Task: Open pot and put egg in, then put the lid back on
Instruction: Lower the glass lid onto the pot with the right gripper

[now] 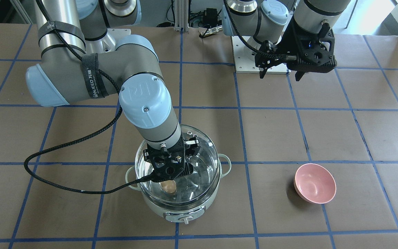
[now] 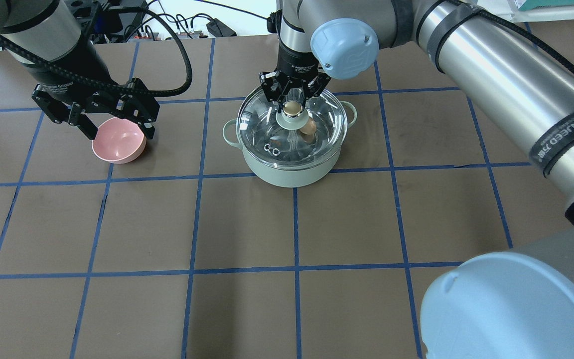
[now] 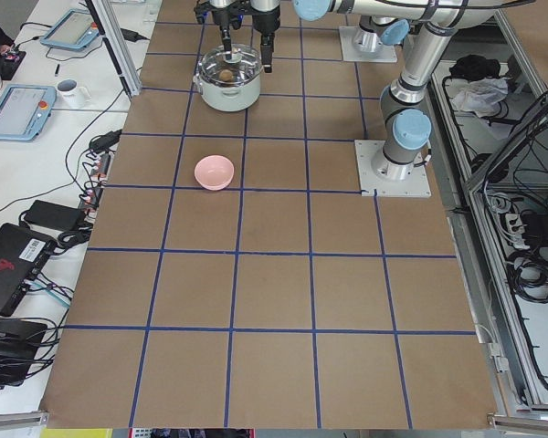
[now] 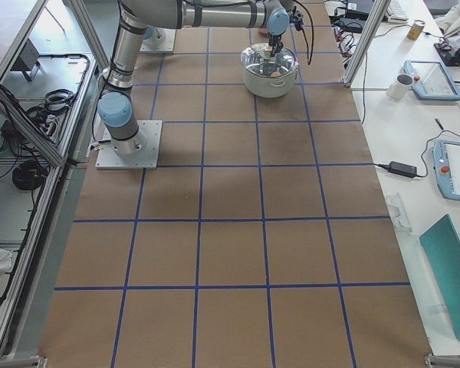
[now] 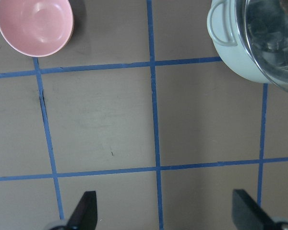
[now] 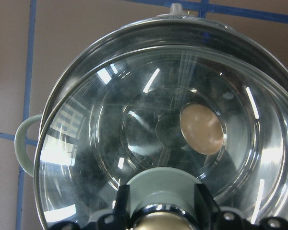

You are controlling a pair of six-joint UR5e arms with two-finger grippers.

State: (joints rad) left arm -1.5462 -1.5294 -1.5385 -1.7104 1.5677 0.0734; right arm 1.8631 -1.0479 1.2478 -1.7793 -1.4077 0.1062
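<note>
The mint-green pot [image 1: 181,207] stands on the table and also shows in the overhead view [image 2: 287,172]. The tan egg [image 1: 168,186] lies on its steel bottom, seen through the glass in the overhead view [image 2: 309,128] and the right wrist view [image 6: 201,128]. The clear glass lid [image 2: 267,124] is over the pot, its rim slightly off-centre from the pot's rim in the right wrist view [image 6: 86,158]. My right gripper [image 2: 292,107] is shut on the lid's knob. My left gripper [image 5: 165,206] is open and empty, above the table.
A pink bowl [image 2: 117,144] stands on the table to the pot's left, well below my left gripper; it also shows in the front view [image 1: 314,188]. Brown table surface with blue tape lines [image 2: 294,224] spreads in front of the pot.
</note>
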